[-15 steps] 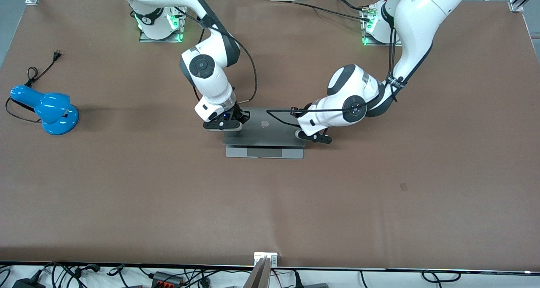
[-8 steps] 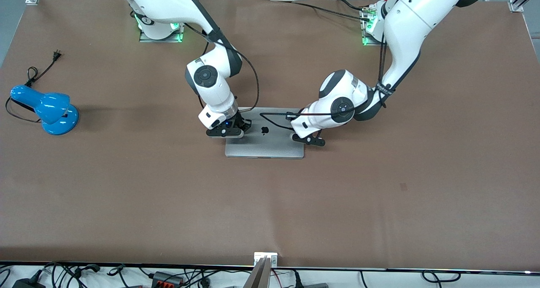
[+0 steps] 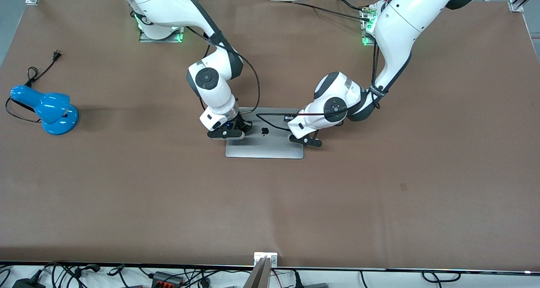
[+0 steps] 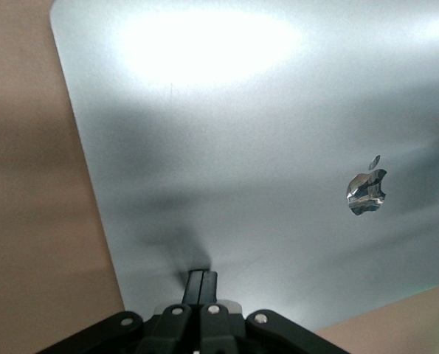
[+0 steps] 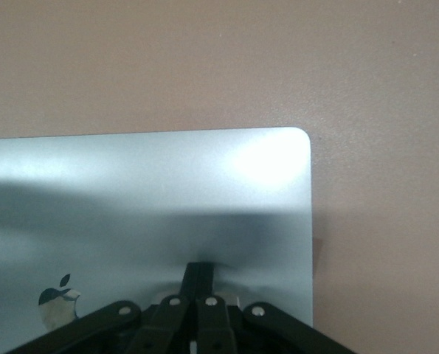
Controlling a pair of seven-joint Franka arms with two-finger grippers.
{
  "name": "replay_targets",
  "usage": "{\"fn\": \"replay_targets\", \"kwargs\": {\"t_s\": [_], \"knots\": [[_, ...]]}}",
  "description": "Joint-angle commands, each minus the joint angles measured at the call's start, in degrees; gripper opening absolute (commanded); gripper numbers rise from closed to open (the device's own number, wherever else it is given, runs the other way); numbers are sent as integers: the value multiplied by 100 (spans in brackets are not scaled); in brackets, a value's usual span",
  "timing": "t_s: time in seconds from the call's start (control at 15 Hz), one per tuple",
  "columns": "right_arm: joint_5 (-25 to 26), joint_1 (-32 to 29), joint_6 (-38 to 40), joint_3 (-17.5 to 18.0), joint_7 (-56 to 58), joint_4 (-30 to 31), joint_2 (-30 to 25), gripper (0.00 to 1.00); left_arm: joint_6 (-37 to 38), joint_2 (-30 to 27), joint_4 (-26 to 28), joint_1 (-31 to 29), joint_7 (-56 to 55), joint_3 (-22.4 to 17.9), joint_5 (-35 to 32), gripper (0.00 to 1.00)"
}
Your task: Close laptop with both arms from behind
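Note:
The silver-grey laptop (image 3: 270, 146) lies on the brown table with its lid down flat and the black apple logo (image 3: 264, 131) facing up; keyboard and screen are hidden. My left gripper (image 3: 304, 141) is shut, its fingertips pressed on the lid at the edge toward the left arm's end. My right gripper (image 3: 228, 134) is shut, its tips on the lid's edge toward the right arm's end. In the left wrist view my left gripper (image 4: 203, 274) touches the lid (image 4: 241, 147). In the right wrist view my right gripper (image 5: 201, 267) touches the lid (image 5: 167, 192) near its corner.
A blue desk lamp (image 3: 46, 106) lies near the right arm's end of the table, its black cord and plug (image 3: 55, 55) beside it. Cables and adapters hang along the table edge nearest the front camera (image 3: 168, 275).
The lid has gone down from partly open to flat, covering the strip of base and trackpad. Both grippers have moved down with it, toward the front camera.

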State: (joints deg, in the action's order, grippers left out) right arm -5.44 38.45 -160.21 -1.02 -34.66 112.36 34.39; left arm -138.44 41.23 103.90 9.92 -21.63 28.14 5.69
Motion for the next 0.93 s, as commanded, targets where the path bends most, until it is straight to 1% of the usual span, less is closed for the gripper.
{"fn": "replay_targets", "kwargs": {"t_s": [0.0, 0.13, 0.27, 0.4, 0.6, 0.73, 0.87], "knots": [[61, -13, -213, -3, 99, -161, 270, 0, -148, 96, -98, 89, -105, -125, -209, 0], [52, -31, -152, -12, 82, -232, 226, 0, -139, 96, -98, 80, -96, -125, -218, 0], [52, -110, 137, -38, 99, -267, 78, 0, -96, 44, -98, 36, -105, -116, -218, 0], [52, -119, 786, -65, 99, -477, -81, 0, -69, -79, -37, 1, -105, -116, -218, 0], [61, -119, 1647, -152, 126, -811, -300, 0, 255, -316, -27, -113, -96, -107, -218, 0], [69, -119, 2402, -258, 161, -1092, -485, 0, 658, -588, -27, -183, -105, -107, -218, 0], [69, -119, 3185, -328, 178, -1426, -661, 0, 1159, -904, -27, -437, -44, -72, -218, 0]]}}
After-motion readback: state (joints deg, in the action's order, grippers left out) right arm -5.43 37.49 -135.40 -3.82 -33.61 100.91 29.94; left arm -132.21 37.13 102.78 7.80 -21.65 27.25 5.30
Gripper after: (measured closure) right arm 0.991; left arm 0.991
